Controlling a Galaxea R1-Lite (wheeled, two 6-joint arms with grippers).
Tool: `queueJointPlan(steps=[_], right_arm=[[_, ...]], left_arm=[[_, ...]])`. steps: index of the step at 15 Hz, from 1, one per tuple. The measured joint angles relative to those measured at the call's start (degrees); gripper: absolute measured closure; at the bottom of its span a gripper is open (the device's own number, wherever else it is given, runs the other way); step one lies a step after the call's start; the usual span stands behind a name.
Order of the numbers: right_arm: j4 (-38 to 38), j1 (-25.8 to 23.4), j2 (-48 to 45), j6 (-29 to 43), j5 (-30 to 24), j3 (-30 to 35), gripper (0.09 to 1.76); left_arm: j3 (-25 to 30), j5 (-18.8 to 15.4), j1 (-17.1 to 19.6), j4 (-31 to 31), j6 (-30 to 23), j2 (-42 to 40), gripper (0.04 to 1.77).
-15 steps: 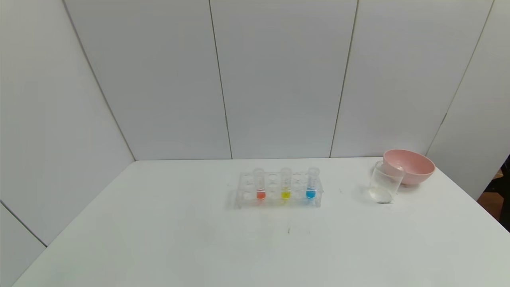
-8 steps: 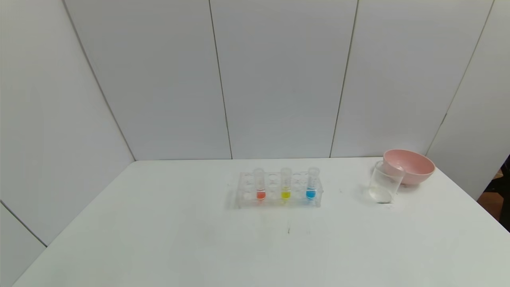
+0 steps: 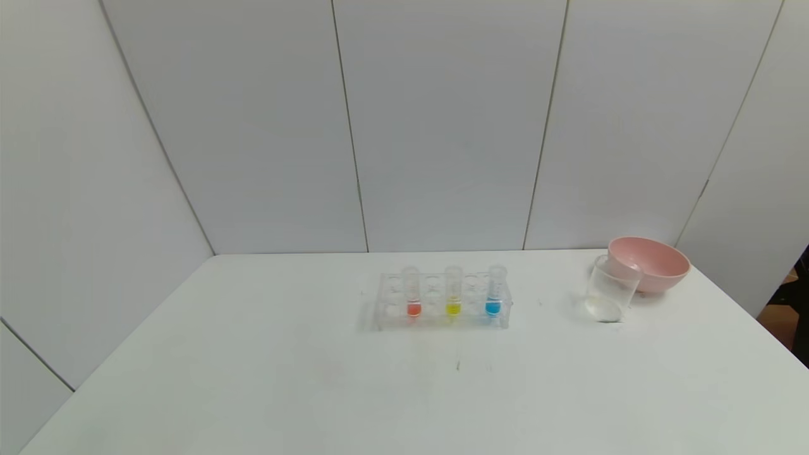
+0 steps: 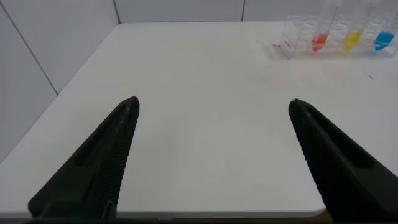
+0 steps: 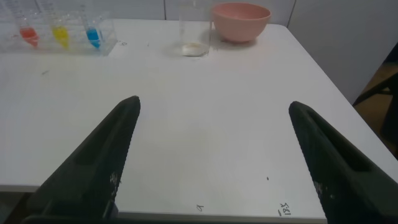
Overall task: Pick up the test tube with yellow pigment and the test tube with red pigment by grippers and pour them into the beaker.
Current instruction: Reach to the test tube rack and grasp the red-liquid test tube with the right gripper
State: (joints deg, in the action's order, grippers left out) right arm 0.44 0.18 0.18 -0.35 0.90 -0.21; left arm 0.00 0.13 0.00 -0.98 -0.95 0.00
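A clear rack (image 3: 442, 302) stands mid-table and holds three upright tubes: the red-pigment test tube (image 3: 412, 293) on the left, the yellow-pigment test tube (image 3: 453, 292) in the middle, a blue tube (image 3: 494, 292) on the right. The clear beaker (image 3: 609, 289) stands to the right, against the pink bowl. Neither arm shows in the head view. My left gripper (image 4: 212, 107) is open and empty over the table's near left edge, the rack (image 4: 336, 37) far ahead. My right gripper (image 5: 214, 107) is open and empty over the near right edge, the beaker (image 5: 194, 32) far ahead.
A pink bowl (image 3: 651, 262) sits at the back right corner just behind the beaker; it also shows in the right wrist view (image 5: 241, 20). White wall panels close the back and left. The near part of the table's right edge (image 3: 777, 344) drops off to the floor.
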Motion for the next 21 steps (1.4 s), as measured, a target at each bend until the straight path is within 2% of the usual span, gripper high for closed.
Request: queueJointPlan(steps=[4, 9, 19, 21], right_arm=[[0.5, 0.0, 1.4, -0.2, -0.4, -2.5, 0.14], [-0.5, 0.3, 10.9, -0.2, -0.4, -9.8, 0.14], [-17.0, 5.1, 46.9, 0.3, -2.3, -21.1, 0.14], [-18.9, 9.0, 53.5, 1.1, -2.6, -22.0, 0.14]], left_arm=[[0.0, 0.0, 0.0, 0.0, 0.0, 0.0, 0.09], [0.0, 0.0, 0.0, 0.0, 0.0, 0.0, 0.09], [0.0, 0.0, 0.0, 0.0, 0.0, 0.0, 0.09], [0.0, 0.0, 0.0, 0.0, 0.0, 0.0, 0.09]])
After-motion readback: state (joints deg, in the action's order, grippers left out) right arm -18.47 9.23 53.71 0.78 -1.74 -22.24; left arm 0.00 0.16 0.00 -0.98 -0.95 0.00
